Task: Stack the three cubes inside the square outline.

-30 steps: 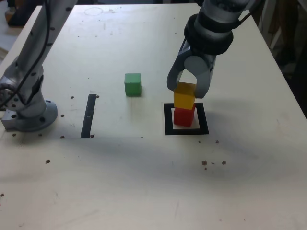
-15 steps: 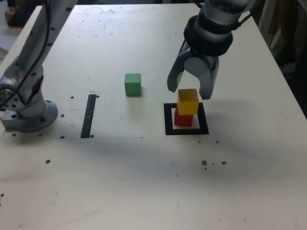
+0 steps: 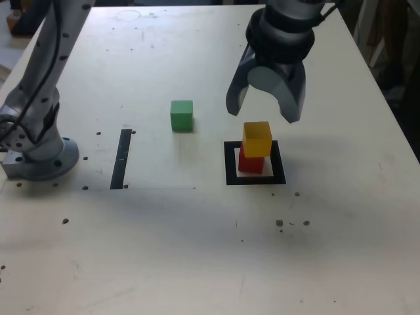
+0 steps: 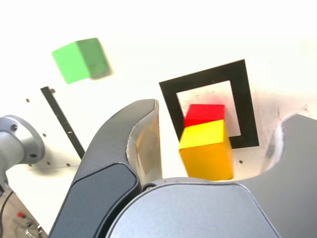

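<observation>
Below the open gripper (image 3: 264, 110), yellow cube (image 3: 256, 139)

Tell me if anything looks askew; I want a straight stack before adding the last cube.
The yellow cube sits on the red cube inside the square outline, but shifted toward the exterior view's right and slightly twisted, overhanging one edge. The open gripper hangs above it. The green cube waits apart.

The gripper (image 3: 264, 110) looked like smooth grey plastic with a slight satin sheen. The yellow cube (image 3: 256, 138), red cube (image 3: 247, 161) and green cube (image 3: 182, 115) were matt, and the pale table (image 3: 197, 249) was dull and speckled.
</observation>
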`<state>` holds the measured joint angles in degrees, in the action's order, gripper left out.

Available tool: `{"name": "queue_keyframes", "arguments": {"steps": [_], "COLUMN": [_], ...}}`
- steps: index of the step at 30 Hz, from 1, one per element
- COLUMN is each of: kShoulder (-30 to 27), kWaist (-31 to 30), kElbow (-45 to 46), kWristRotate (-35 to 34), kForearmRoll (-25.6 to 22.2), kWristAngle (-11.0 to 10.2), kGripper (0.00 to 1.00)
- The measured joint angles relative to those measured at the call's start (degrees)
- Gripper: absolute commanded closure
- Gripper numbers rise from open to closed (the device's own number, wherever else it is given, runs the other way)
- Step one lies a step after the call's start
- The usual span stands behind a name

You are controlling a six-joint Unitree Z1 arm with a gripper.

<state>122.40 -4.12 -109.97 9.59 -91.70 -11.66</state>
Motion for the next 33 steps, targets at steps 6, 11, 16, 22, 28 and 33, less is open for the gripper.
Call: {"name": "queue_keyframes", "arguments": {"steps": [6, 11, 16, 22, 28, 33], "kShoulder": [-4.87, -9.08, -12.40, -14.47, -14.37, -13.86], "kWaist": [2.10, 5.82, 10.67, 17.21, 20.07, 20.80], "kElbow": [6.21, 14.89, 24.44, 36.53, 42.93, 44.53], "kWristRotate": [-1.89, -2.42, -2.37, -0.96, 0.56, 1.36], "kForearmRoll": [0.21, 3.00, 9.08, 18.62, 23.67, 25.24], "kWristAngle": [-0.69, -1.02, -0.74, 0.14, 1.90, 2.74], "kGripper": [0.01, 0.01, 0.01, 0.01, 0.03, 0.10]}}
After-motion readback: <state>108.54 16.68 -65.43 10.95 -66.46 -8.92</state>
